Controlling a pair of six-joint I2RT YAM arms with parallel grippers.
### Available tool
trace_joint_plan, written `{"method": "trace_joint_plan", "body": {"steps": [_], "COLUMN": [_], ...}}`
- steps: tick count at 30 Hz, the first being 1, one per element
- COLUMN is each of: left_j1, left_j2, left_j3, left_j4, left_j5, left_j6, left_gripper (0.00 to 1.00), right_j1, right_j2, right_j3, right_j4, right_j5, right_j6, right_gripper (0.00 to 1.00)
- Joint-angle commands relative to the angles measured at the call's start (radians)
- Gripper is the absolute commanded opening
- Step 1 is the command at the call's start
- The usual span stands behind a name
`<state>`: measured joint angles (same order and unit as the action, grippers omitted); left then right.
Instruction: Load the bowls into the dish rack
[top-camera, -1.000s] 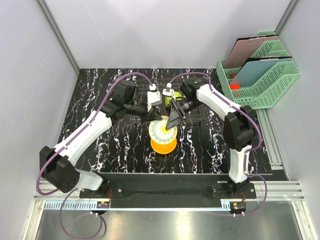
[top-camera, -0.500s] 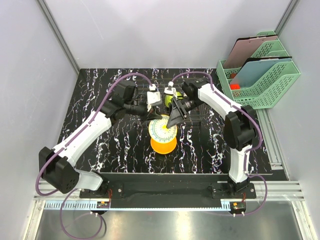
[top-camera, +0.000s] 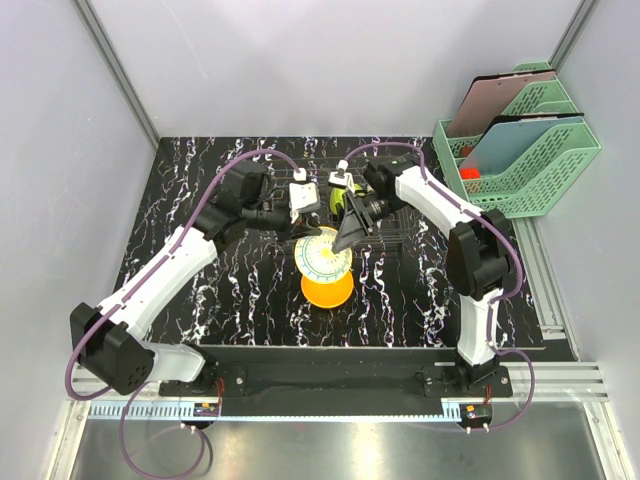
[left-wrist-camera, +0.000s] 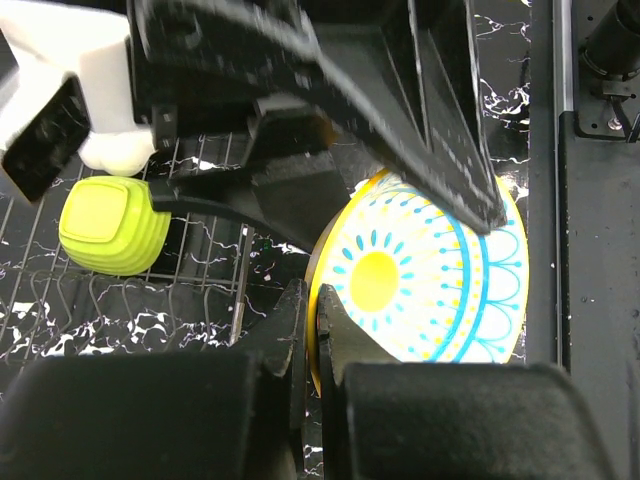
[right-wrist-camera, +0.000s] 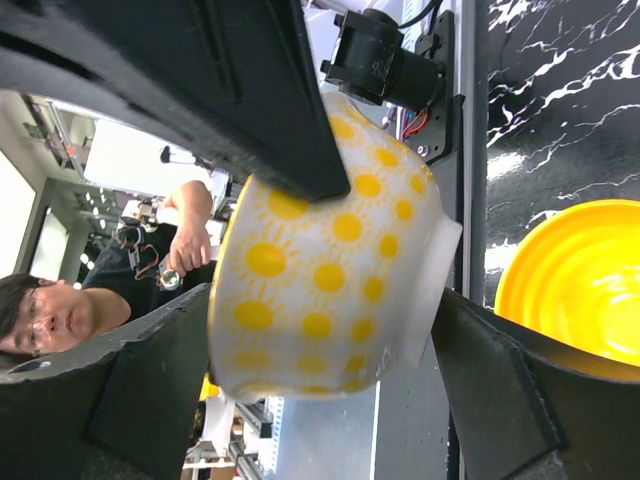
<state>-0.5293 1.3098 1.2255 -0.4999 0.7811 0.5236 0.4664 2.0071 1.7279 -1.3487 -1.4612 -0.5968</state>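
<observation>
While the left gripper (left-wrist-camera: 315, 312) pinches the rim of the patterned bowl (left-wrist-camera: 420, 275) w/ jaws nearly closed, bottom ctr of the left wrist view, the right gripper (top-camera: 346, 232) sits astride the same bowl's body, jaws wide. Can't tell from the right wrist view whether those fingers press the sun-dotted outside or only bracket it. Bowl is off the table (top-camera: 200, 180), tipped on edge w/ its inside toward the top cam. It's at ctr of the top view, just at the lower edge of the rack (left-wrist-camera: 243, 290) and just above the orange bowl (top-camera: 327, 292) in the frame.

Progress, my read: early. Only 1 bowl shows in the rack: the lime bowl (left-wrist-camera: 113, 225), lying on the wires at left of the left wrist view. Patterned bowl is mid-air, prob. a hand-off btwn arms or a 2-arm placement, not yet slotted. Orange bowl sits on the table, lower ctr of the top view. Other 2 bowls aren't visible in any view, maybe hidden under the arms, so can't count them either way. Left to do: seat patterned bowl, then orange, plus whatever else is out.
</observation>
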Motion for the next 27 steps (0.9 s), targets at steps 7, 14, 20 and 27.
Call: {"method": "trace_joint_plan", "body": {"steps": [7, 14, 20, 27], "left_j1": [-0.006, -0.005, -0.006, 0.014], "left_j2": [-0.038, -0.034, -0.029, -0.040], "left_j3": [0.003, 0.000, 0.005, 0.057], "left_j4": [0.075, 0.077, 0.077, 0.038], "left_j5": [0.027, 0.018, 0.001, -0.014], "left_j6": [-0.005, -0.010, -0.020, -0.025], "left_gripper": [0.00, 0.00, 0.33, 0.58], "right_j1": [0.031, 0.031, 0.029, 0.020], "right_j2": [0.021, 0.012, -0.001, 0.030], "right_j3": [0.042, 0.051, 0.061, 0.091], "right_j4": [-0.299, -0.299, -0.297, -0.296], "right_j5": [-0.083, -0.071, -0.056, -0.013], "right_j6": [-0.012, -0.012, -0.015, -0.017], "right_gripper": [0.50, 0.05, 0.00, 0.00]}}
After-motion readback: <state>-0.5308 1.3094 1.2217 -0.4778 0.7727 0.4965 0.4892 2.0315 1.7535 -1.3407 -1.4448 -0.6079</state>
